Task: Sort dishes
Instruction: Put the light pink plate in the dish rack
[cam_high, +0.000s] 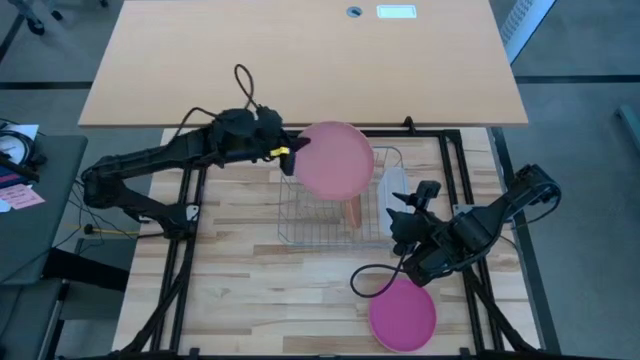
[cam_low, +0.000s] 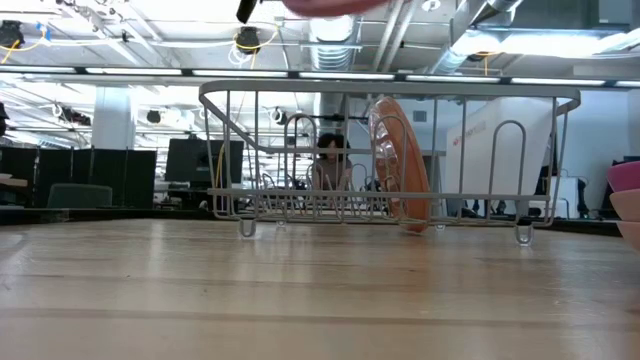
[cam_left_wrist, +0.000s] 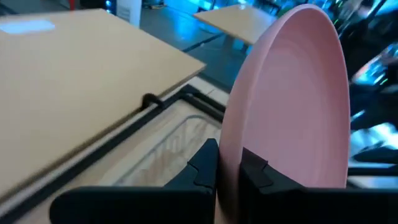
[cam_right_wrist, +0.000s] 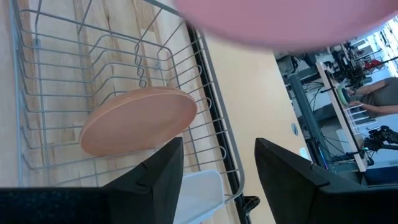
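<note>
**Pale pink plate held over the rack, not yet slotted**

Step in hand, as I judge it: racking the second plate. The left gripper (cam_high: 287, 152) is clamped on the rim of the pale pink plate (cam_high: 335, 160), fingers (cam_left_wrist: 202, 165) pinching either side of the edge in the left wrist view. The plate hangs above the far half of the wire rack (cam_high: 300, 228), clear of the wires; in the low view only its lower edge shows at the top of the frame, well above the rack's top rail.

Orientation: from above the plate shows nearly its full round face, so it lies closer to flat than to upright. A round plate has no long axis; what matters is its plane. The salmon-orange plate (cam_low: 400, 165) already stands on edge in the rack, leaning slightly between the tines.

Next move, as I judge it: tip the pink plate onto its edge, line it up parallel with the orange one over a free slot, then lower it between the tines before releasing.

The right gripper (cam_high: 405, 215) waits just beside the rack's right end, jaws apart and empty. A magenta bowl sits on top of a stack of bowls near the front edge, still unsorted. The translucent tub (cam_high: 394, 181) sits at the rack's far right corner.
</note>
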